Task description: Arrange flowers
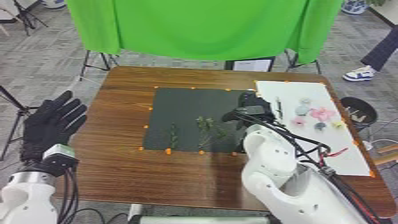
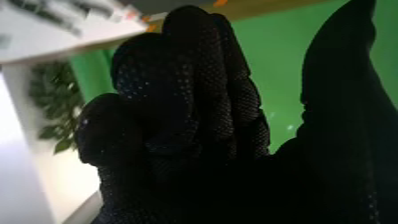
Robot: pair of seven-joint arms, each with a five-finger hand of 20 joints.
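Flowers [image 1: 322, 114] lie in a loose group on the white mat [image 1: 347, 153], right side of the tabletop [image 1: 111, 130]. A dark sprig [image 1: 279, 106] is seen on the same mat, near its left edge. Green stems [image 1: 206, 129] are laid on the dark mat [image 1: 182, 107], toward its near edge, with gaps between.

Right hand [image 1: 253, 106] [image 2: 209, 105] is held about where the two mats meet, fingers loosely bent, thumb spread well away; nothing is seen gripped. Left hand [image 1: 51, 125] is off the left edge of the tabletop, fingers straight, empty.

Step in hand, as judged: a piece to be picked from the white mat and added to the arrangement on the dark one. Best approached from above, with thumb and fingers set either side of the stalk, then closed lightly; petals would likely crush under a hard pinch. Neighbours could be dragged if the hand is swept low. A straight lift is advised, then a slow lowering, the release made only once the stalk is flat.
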